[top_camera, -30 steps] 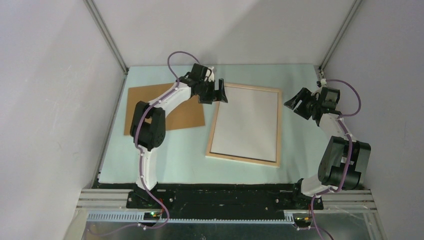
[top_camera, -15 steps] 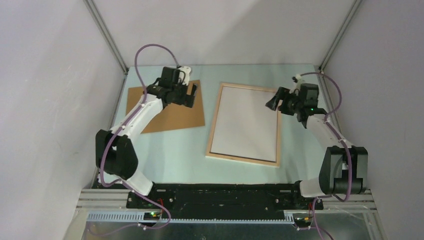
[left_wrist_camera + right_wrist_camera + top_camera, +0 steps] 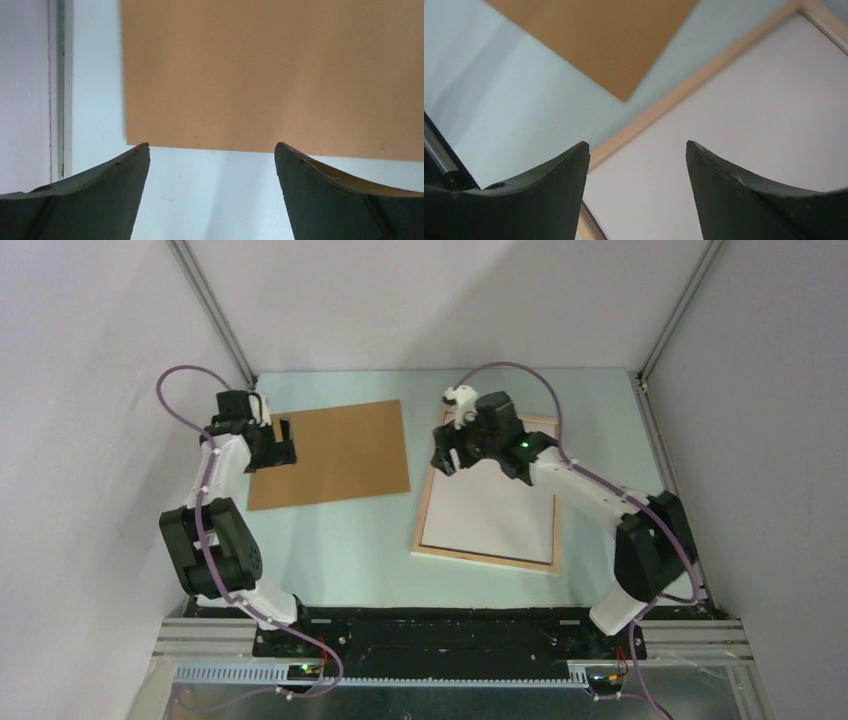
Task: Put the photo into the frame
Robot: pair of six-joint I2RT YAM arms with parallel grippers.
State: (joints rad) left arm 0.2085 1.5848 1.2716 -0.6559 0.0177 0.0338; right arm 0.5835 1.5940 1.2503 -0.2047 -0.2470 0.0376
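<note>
The frame (image 3: 427, 502) of pale wood rails lies flat right of centre. Inside it rests the photo (image 3: 495, 505), blank white side up; no picture shows. My right gripper (image 3: 443, 452) hovers open over the frame's top-left corner. In the right wrist view its empty jaws (image 3: 637, 145) straddle the photo (image 3: 749, 110) just inside the left rail (image 3: 684, 85). My left gripper (image 3: 283, 445) is open at the left edge of the brown backing board (image 3: 335, 452). In the left wrist view its gripper (image 3: 212, 147) holds nothing and stands just short of the board's edge (image 3: 270, 75).
The brown board (image 3: 609, 40) lies flat left of the frame, a strip of pale green mat (image 3: 415, 455) between them. Grey enclosure walls close in on three sides, with an aluminium rail (image 3: 57, 90) along the left mat edge near my left gripper.
My left arm drew back leftward from the frame's top-left corner to the board's left edge. My right arm swung left across the frame to its top-left corner.
</note>
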